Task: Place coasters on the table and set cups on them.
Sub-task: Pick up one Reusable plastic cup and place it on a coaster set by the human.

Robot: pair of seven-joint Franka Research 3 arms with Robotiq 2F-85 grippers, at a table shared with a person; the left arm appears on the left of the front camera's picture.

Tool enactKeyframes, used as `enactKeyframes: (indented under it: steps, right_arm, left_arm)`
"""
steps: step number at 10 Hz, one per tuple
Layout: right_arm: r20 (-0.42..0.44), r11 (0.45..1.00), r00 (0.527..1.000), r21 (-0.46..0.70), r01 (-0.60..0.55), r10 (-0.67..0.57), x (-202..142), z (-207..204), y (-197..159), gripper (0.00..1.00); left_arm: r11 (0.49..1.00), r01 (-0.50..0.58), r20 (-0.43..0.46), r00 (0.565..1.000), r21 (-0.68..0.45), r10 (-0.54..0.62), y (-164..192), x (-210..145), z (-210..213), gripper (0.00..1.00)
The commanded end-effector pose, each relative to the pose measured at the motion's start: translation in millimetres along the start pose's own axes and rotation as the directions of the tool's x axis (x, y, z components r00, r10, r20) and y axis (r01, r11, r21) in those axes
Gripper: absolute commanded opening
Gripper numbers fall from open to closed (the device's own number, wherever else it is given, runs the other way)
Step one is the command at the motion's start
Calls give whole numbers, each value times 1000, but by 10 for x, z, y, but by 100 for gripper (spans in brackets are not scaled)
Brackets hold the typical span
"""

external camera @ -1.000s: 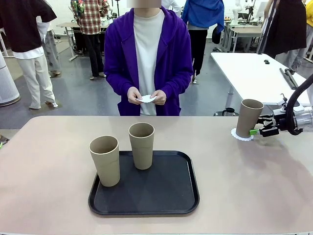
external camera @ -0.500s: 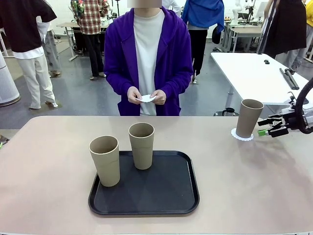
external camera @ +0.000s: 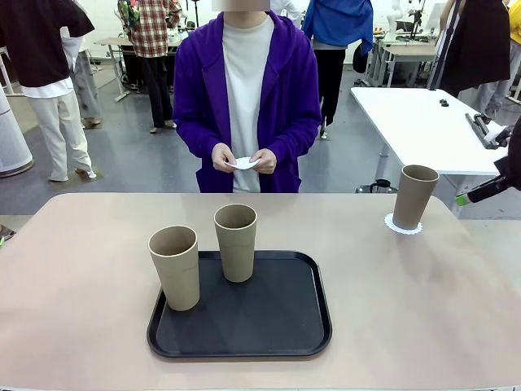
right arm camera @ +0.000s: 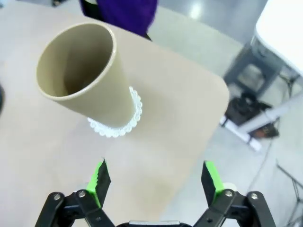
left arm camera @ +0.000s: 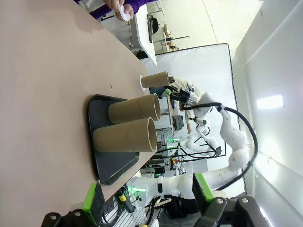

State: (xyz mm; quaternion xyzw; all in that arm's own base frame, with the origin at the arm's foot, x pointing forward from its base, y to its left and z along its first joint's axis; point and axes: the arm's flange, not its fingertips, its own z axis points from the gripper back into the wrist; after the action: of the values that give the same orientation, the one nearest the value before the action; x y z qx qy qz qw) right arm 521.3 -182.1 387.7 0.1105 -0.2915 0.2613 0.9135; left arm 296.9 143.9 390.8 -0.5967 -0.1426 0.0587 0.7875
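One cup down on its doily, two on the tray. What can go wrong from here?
1. The placed cup on its coaster stands near the table corner, by the open right gripper; a swing could topple it.
2. The left tray cup and right tray cup stand close; gripping one may knock the other.
3. The next coaster is in the person's hands.

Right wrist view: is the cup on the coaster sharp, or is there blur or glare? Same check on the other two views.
Right wrist view: cup and coaster sharp, though the cup looks tilted through the wide lens; glare spot on the floor at top. Front view: even light, sharp, no glare. Left wrist view: rolled sideways, with a bright washed-out patch at right.
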Motion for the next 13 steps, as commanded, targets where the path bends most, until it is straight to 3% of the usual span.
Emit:
enactKeyframes:
  steps: [1, 4, 7, 10, 13]
  right_arm:
    - [-138, 987, 982, -109, 115, -129, 213, 440, 543, 100]
    - [-164, 966, 966, -195, 169, -202, 533, 913, 1051, 100]
    - [-210, 961, 957, -229, 151, -201, 791, 1268, 1405, 100]
    - [-253, 973, 950, -187, 138, -183, 922, 1390, 1410, 100]
    - [-215, 971, 961, -200, 128, -171, 847, 1360, 1516, 100]
  left_arm:
    - [1000, 14, 7, 1000, -14, -14, -2, -4, 8, 100]
    - [1000, 14, 7, 1000, -14, -14, -2, -4, 8, 100]
    - [1000, 14, 7, 1000, -14, -14, -2, -4, 8, 100]
    - [1000, 14, 7, 1000, -14, -14, -2, -4, 8, 100]
    - [1000, 14, 7, 1000, -14, -14, -2, -4, 8, 100]
